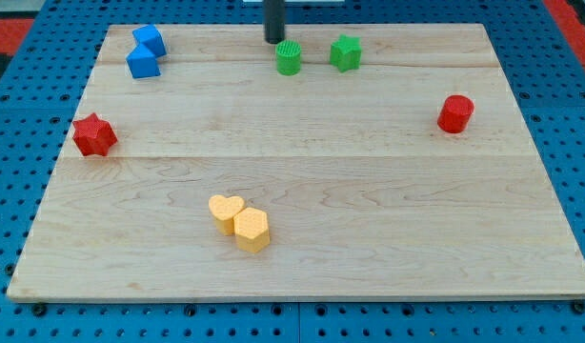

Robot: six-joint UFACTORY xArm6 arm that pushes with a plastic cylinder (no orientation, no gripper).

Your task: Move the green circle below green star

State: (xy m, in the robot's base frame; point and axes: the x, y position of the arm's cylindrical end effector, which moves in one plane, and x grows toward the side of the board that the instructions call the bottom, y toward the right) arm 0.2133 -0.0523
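The green circle [289,58], a small ridged cylinder, stands near the board's top edge, a little left of centre. The green star [346,52] sits just to its right, a small gap between them. My tip [274,40] is at the end of the dark rod coming down from the view's top. It rests just above and left of the green circle, close to it or touching it.
Two blue blocks [145,52] sit together at the top left. A red star [93,134] lies at the left edge, a red cylinder [455,113] at the right. A yellow heart [225,211] and yellow hexagon [252,230] touch at bottom centre-left. The wooden board [369,238] lies on blue pegboard.
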